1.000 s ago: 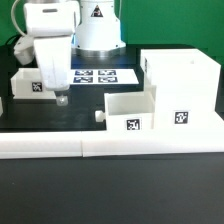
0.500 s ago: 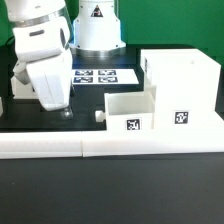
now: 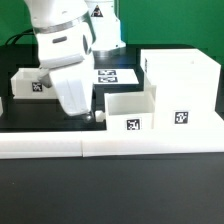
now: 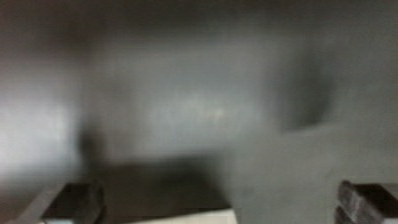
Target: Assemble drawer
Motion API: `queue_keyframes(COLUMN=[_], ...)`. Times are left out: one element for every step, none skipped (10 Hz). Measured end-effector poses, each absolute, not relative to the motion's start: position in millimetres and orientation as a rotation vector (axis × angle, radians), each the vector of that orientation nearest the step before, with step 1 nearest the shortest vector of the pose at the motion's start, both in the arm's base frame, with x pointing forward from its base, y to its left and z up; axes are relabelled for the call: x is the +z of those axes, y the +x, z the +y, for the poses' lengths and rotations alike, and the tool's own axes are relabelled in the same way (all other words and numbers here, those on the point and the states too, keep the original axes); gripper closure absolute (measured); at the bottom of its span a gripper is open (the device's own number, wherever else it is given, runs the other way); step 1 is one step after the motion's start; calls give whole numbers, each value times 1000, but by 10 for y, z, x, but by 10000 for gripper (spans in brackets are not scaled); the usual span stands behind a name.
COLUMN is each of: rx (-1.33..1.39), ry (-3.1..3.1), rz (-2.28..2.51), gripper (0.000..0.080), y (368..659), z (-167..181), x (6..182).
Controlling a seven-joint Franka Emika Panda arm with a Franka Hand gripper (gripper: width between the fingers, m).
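A: Low over the bench (image 3: pixel 35 122), the tool (image 3: pixel 86 112) hangs with its fingers (image 4: pixel 71 203) spread wide, gripping nothing.

B: Why there?

A: It's just beside the small drawer box (image 3: pixel 130 112), likely lining up a push. The larger case (image 3: pixel 182 85) stands on the exterior view's right, probably set there to receive it.

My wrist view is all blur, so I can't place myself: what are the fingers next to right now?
Observer: The gripper hangs low over the black table, just off the side of the small open-topped drawer box that faces the exterior view's left.
Operator: Anything on that side?
Observer: A small white knob sticks out there, close to the gripper.
Operator: Where's the big casing?
Observer: The larger white cabinet box stands right beside the drawer box, on the exterior view's right.
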State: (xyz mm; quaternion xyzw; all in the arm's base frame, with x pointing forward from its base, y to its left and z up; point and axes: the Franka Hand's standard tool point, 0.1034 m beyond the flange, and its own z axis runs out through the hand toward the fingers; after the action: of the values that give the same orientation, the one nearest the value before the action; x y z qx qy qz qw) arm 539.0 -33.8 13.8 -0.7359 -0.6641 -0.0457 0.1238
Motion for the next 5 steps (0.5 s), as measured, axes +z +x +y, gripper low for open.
queue_keyframes(rx=[-136, -134, -134, -134, -134], ry=[-2156, -2162, -2164, -2164, -2163], rz=[-1930, -1923, -1920, -1920, -1921], gripper=[150, 150, 150, 150, 150], y=[5402, 5392, 5391, 5390, 5391], z=[-301, -339, -344, -343, -340], x=[142, 130, 129, 128, 128])
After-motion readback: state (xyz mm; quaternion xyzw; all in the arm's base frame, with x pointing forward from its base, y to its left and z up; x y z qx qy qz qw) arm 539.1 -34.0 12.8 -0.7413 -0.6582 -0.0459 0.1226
